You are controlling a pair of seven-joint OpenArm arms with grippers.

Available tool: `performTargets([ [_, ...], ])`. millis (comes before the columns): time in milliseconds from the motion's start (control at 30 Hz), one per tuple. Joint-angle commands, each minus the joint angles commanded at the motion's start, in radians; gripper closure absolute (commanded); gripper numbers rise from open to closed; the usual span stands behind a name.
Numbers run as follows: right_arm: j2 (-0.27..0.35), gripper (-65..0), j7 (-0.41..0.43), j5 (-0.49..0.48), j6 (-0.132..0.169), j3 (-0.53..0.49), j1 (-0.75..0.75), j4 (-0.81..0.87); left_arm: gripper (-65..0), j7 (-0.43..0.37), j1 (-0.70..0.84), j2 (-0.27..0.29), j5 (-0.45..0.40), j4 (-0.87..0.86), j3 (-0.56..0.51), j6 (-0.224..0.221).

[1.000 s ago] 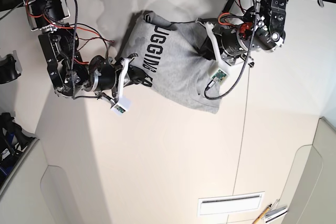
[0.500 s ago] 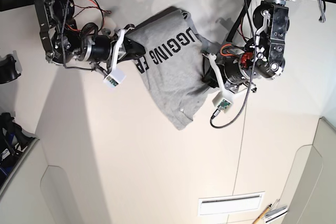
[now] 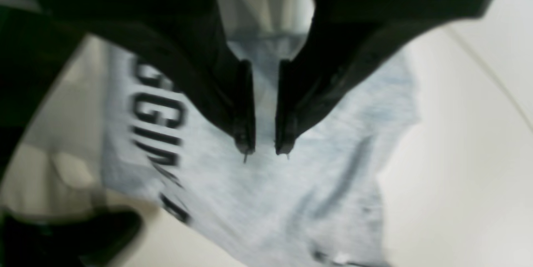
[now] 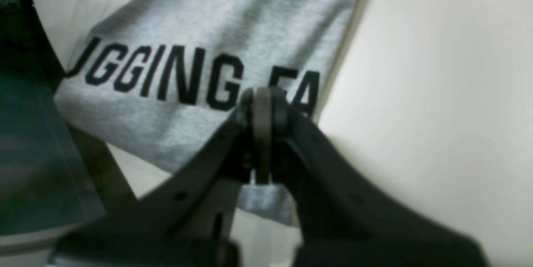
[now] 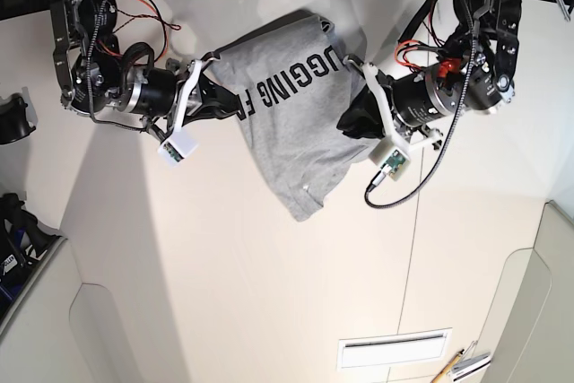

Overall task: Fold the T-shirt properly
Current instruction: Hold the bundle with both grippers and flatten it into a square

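T-shirt (image 5: 287,123) higher, between both end effectors

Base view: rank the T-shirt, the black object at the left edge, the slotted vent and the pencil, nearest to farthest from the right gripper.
1. T-shirt: lying right by the right gripper.
2. Black object: at the left edge.
3. Slotted vent: at the bottom, right of centre.
4. Pencil: bottom right corner.
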State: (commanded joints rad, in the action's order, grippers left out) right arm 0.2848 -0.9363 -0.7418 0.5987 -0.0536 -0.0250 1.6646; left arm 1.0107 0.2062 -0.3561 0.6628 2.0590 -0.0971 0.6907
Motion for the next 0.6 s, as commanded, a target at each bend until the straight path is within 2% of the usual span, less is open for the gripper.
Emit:
performTargets([
  [100,-0.008,0.0,0.002,-0.003,0.000,0.000,0.002,0.000,-9.2,0.003,0.111,0.005,0.082,0.059,0.000,0.003],
  [167,-0.025,0.0,0.005,-0.003,0.000,0.000,0.006,0.000,-9.2,-0.001,0.172,0.016,0.080,0.058,0.000,0.007],
  [333,-0.055,0.0,0.016,0.005,0.000,-0.001,0.005,-0.001,-9.2,-0.018,0.212,0.076,0.018,0.037,0.000,0.007],
  [467,-0.055,0.0,0.016,0.056,0.000,-0.001,0.005,-0.001,-9.2,-0.059,0.212,0.079,-0.025,-0.066,0.000,0.007],
  [600,-0.055,0.0,0.019,0.057,0.000,0.000,0.005,-0.002,-9.2,-0.079,0.190,0.079,-0.035,-0.172,0.000,0.007],
])
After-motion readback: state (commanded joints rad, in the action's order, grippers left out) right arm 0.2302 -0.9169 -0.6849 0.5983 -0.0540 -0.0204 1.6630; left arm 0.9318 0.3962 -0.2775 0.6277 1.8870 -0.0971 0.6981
